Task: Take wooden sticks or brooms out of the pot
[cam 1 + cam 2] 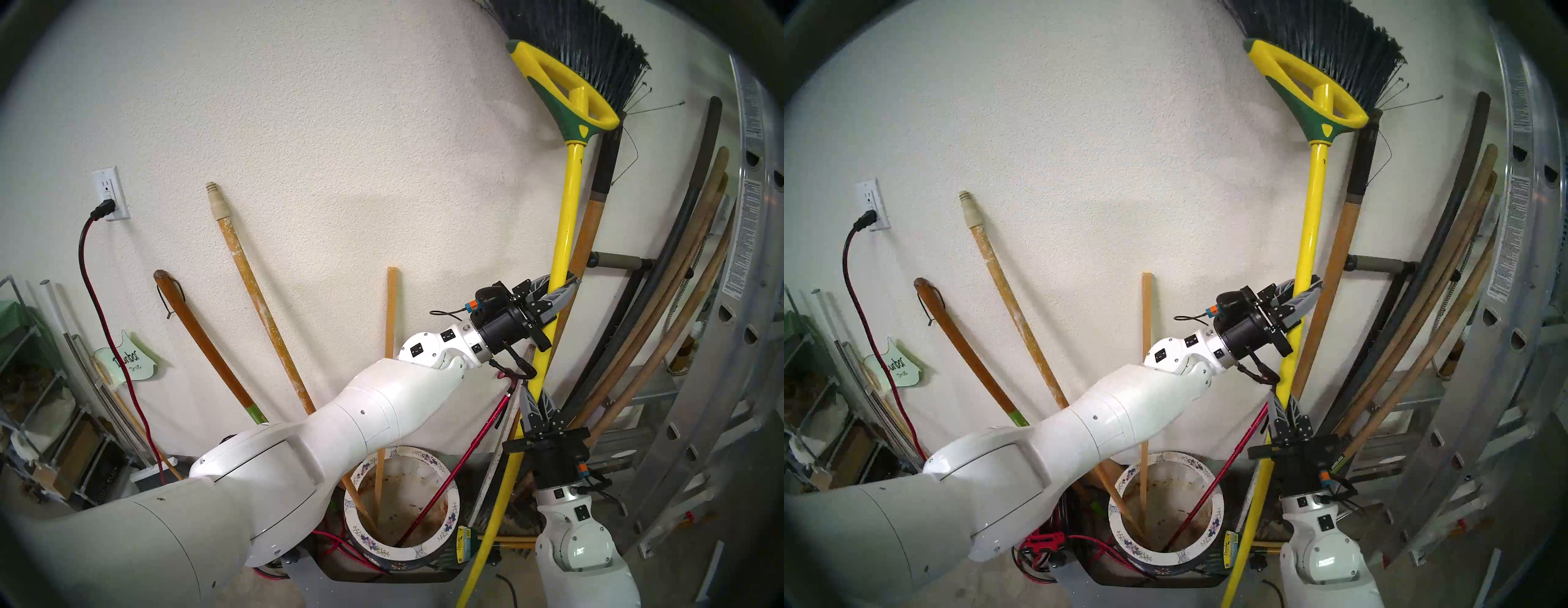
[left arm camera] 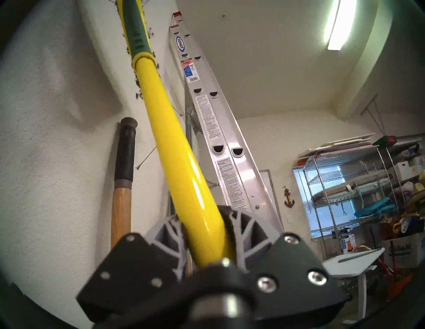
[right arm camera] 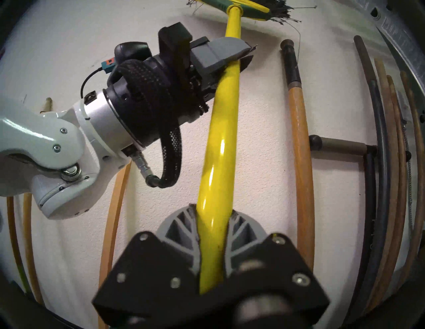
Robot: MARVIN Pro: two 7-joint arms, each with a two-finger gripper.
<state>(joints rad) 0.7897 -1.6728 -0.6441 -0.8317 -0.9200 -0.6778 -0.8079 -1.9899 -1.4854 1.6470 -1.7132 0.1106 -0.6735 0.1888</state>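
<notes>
Against the textured wall (image 1: 339, 127), at right of frame, the broom (image 1: 566, 237) is clamped by left gripper (image 1: 559, 285) and right gripper (image 1: 538, 399), crowded by leaning handles (image 1: 662, 305) and ladder (image 1: 738, 339); the pot (image 1: 402, 556) is passed outside.

"WERNER" (blue oval) on ladder (image 2: 220, 128)

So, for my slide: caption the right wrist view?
Both grippers, right and left, clamp the yellow broom.

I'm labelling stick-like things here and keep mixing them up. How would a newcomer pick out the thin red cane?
Find the white flowered pot at the wall's foot. Several wooden sticks rise from it toward the wall, and the red cane leans out to the right. It alone is thin, metallic red, ending in a dark hooked handle beside the yellow broom pole.
</notes>
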